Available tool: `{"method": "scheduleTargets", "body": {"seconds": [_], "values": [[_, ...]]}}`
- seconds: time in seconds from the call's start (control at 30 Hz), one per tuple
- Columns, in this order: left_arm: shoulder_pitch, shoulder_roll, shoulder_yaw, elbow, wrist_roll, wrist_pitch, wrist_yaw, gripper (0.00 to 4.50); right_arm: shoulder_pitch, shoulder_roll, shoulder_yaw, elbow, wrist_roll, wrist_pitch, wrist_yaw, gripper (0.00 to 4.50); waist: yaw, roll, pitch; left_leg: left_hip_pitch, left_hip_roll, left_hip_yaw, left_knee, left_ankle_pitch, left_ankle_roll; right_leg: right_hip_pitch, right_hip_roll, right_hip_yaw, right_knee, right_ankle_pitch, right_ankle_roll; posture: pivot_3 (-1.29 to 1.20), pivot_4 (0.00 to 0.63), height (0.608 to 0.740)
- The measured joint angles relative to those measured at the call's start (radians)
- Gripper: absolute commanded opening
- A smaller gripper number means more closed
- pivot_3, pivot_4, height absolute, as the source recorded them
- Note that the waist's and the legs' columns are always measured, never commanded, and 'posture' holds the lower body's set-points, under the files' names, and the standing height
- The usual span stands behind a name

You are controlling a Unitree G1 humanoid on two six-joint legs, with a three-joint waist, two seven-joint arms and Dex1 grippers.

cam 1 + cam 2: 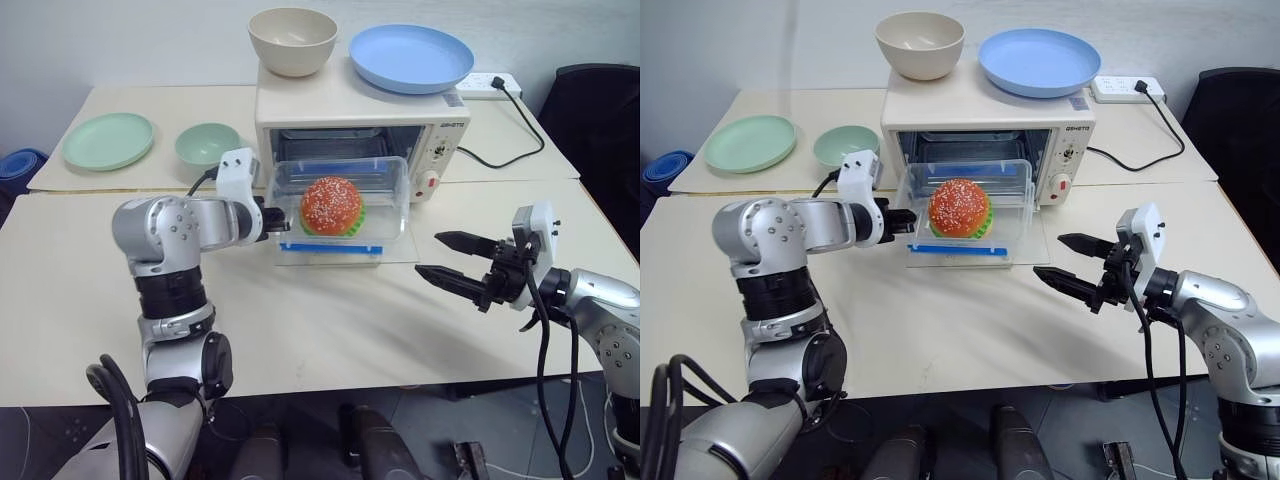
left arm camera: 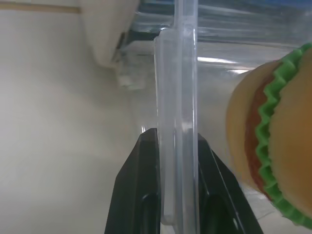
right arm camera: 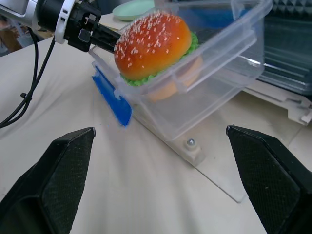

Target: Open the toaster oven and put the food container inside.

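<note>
Step in hand: toaster oven (image 1: 360, 125) door already down; insertion under way.
Item: food container (image 1: 340, 205), at the oven mouth over the lowered door, long axis running 9 to 3 o'clock across the opening.
Left gripper (image 1: 908, 221): fingers pinched on its 9 o'clock wall.
Right gripper (image 1: 448, 258): fingers spread wide, holding nothing, over the bench (image 1: 80, 290).
Next, by my judgement: you push it straight toward 12 o'clock, keeping it level.

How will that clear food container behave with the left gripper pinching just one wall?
Probably light: the food container has thin clear walls and holds only a burger. The wall may flex, since the left gripper clamps one edge only, far off-centre, so the box could sag or twist. The burger sits loose and may slide as the box tilts, as seen in the right wrist view.
</note>
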Motion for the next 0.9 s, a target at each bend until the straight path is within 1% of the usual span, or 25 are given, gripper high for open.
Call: {"method": "scheduleTargets", "body": {"seconds": [0.03,0.17,0.2,0.23,0.37,0.47,0.53,0.57,0.63,0.7,0.73,0.77,0.8,0.9], "values": [[-0.006,-0.005,0.0,0.018,0.013,-0.016,0.001,1.0,0.01,0.001,-0.008,-0.012,0.0,0.0,-0.009,4.5,0.0,0.0,0.0,0.0,0.0,0.0,0.0,0.0,0.0,0.0,0.0,0.0,0.0,0.0,0.0,0.0,0.15,0.74],[-0.02,-0.023,0.02,0.072,0.034,-0.074,-0.014,2.01,0.045,0.003,-0.015,-0.043,-0.001,-0.009,-0.041,4.5,0.001,0.0,0.0,0.0,-0.001,0.001,0.001,0.001,0.0,0.0,0.003,0.0,0.002,0.001,0.001,0.0,0.15,0.74],[-0.02,-0.023,0.025,0.072,0.032,-0.078,-0.026,2.44,0.047,0.004,-0.015,-0.045,-0.001,-0.011,-0.046,4.5,0.001,0.0,0.0,0.0,-0.001,0.001,0.001,0.001,0.0,0.0,0.003,0.0,0.002,0.001,0.002,0.0,0.15,0.74],[-0.02,-0.023,0.03,0.071,0.028,-0.084,-0.037,2.57,0.047,0.004,-0.015,-0.046,-0.002,-0.013,-0.05,4.5,0.0,0.0,0.0,0.001,-0.001,0.001,0.001,0.001,0.0,0.0,0.003,0.0,0.002,0.001,0.002,0.0,0.15,0.74],[-0.02,-0.024,0.086,0.05,-0.006,-0.099,-0.092,2.57,0.046,0.004,-0.014,-0.047,-0.015,-0.023,-0.073,4.5,0.001,0.0,0.0,0.001,-0.001,0.001,0.001,0.001,0.0,0.0,0.003,0.0,0.002,0.001,0.002,0.0,0.15,0.74],[-0.017,-0.019,0.14,-0.015,-0.062,-0.1,-0.154,2.57,0.037,0.008,0.001,-0.047,-0.022,-0.029,-0.079,4.5,0.0,0.0,0.0,0.0,0.0,0.001,0.001,0.001,0.0,0.0,0.003,0.0,0.001,0.001,0.002,0.0,0.15,0.74],[-0.012,-0.001,0.169,-0.071,-0.114,-0.1,-0.211,2.58,0.028,0.016,0.017,-0.048,-0.023,-0.029,-0.081,4.1,0.0,0.0,0.0,0.0,0.0,0.001,0.001,0.001,0.0,0.0,0.002,0.0,0.001,0.001,0.002,0.0,0.15,0.74],[0.002,0.029,0.176,-0.105,-0.147,-0.104,-0.25,2.58,0.017,0.022,0.035,-0.05,-0.023,-0.029,-0.083,3.93,-0.002,0.0,0.0,0.001,0.0,0.002,0.001,0.001,-0.001,0.0,0.002,0.001,0.001,0.001,0.002,0.0,0.15,0.74],[0.065,0.114,0.159,-0.153,-0.195,-0.146,-0.355,2.58,0.009,0.035,0.06,-0.058,-0.023,-0.029,-0.084,3.23,-0.005,0.001,0.0,0.003,0.002,0.004,0.0,0.001,-0.002,0.0,0.002,0.003,0.003,0.001,0.001,0.0,0.15,0.74],[0.212,0.283,0.1,-0.207,-0.226,-0.26,-0.54,2.58,0.005,0.047,0.091,-0.071,-0.024,-0.03,-0.082,2.6,-0.011,0.002,0.0,0.008,0.002,0.007,-0.002,0.001,-0.005,0.0,0.003,0.005,0.007,-0.002,-0.003,0.0,0.15,0.74],[0.265,0.332,0.085,-0.21,-0.231,-0.303,-0.61,2.39,0.006,0.048,0.103,-0.071,-0.025,-0.03,-0.082,2.19,-0.006,0.002,0.0,0.009,0.003,0.007,-0.002,0.0,-0.005,0.001,0.003,0.005,0.007,-0.002,-0.004,0.0,0.15,0.74],[0.303,0.364,0.068,-0.205,-0.231,-0.343,-0.658,2.19,0.003,0.048,0.116,-0.073,-0.025,-0.03,-0.08,1.91,-0.003,0.002,0.0,0.01,0.002,0.006,-0.001,0.001,-0.005,0.001,0.004,0.005,0.007,-0.002,-0.004,0.0,0.15,0.74],[0.323,0.377,0.059,-0.2,-0.231,-0.365,-0.682,2.02,0.001,0.049,0.121,-0.073,-0.025,-0.03,-0.078,1.58,0.001,0.002,0.0,0.01,0.002,0.005,-0.001,0.001,-0.004,0.002,0.004,0.005,0.007,-0.003,-0.005,0.0,0.15,0.74],[0.373,0.411,0.042,-0.173,-0.238,-0.44,-0.762,1.17,-0.012,0.049,0.129,-0.081,-0.023,-0.03,-0.077,0.57,0.01,0.001,0.0,0.008,0.0,0.002,0.0,0.003,0.0,0.004,0.005,0.005,0.006,-0.003,-0.004,0.0,0.15,0.74]]}}
